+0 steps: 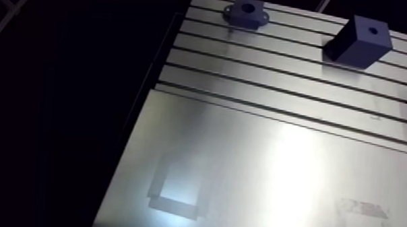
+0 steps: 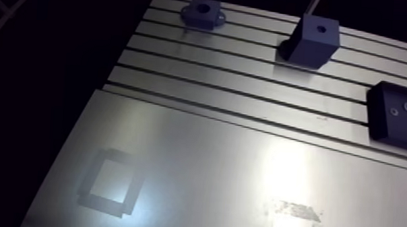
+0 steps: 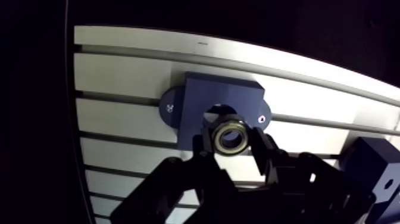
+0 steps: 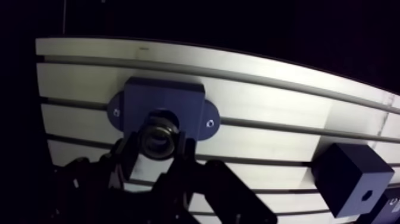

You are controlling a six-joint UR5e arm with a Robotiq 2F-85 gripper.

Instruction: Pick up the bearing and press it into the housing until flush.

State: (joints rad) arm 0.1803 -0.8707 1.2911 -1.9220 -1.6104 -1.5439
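As seen from the arm view, shows a slotted aluminium table with a blue flanged housing at its far edge, bore facing up. Places a dark blue block, a hole in its top, near the housing on the far rows, and a flat dark block farther along, at the edge of sight. Marks the smooth plate nearer the camera with a taped outline and, well apart from it, a patchy outline. Turning to the wrist view, finds the gripper pinching the bearing, a metal ring, with one of the fingers pressed on each side. Holds the bearing over the housing, clear above the dark bore; not touching or seated. Shows a small screw on each flange ear of the housing, with a table slot running under it. Catches the dark blue block beside the gripper, apart from the housing.
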